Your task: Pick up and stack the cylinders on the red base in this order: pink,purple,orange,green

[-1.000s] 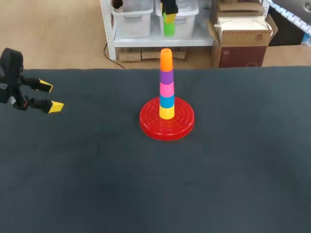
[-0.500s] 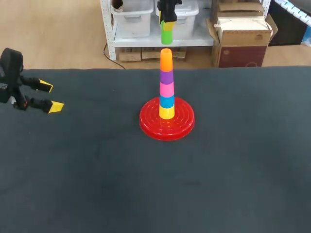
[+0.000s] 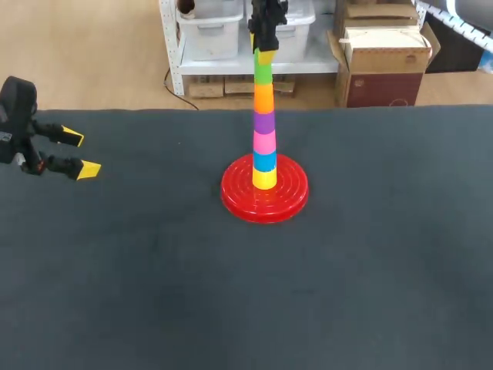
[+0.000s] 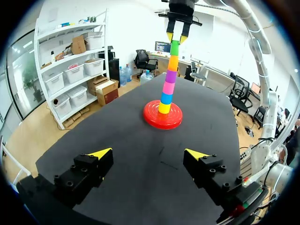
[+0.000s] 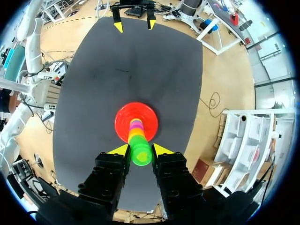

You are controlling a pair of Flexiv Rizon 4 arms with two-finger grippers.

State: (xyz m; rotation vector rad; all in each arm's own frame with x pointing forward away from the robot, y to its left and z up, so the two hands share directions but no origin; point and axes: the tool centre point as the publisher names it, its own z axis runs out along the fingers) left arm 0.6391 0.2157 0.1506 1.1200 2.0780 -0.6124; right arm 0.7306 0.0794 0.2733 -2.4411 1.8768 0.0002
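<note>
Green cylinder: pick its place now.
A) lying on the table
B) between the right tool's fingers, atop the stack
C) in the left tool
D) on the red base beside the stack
B: the right tool clamps the green cylinder directly above the orange cylinder.

You see a round red plastic base, glossy and ridged, and smooth coloured plastic cylinders. Your dark table cover looks matt, like felt.
</note>
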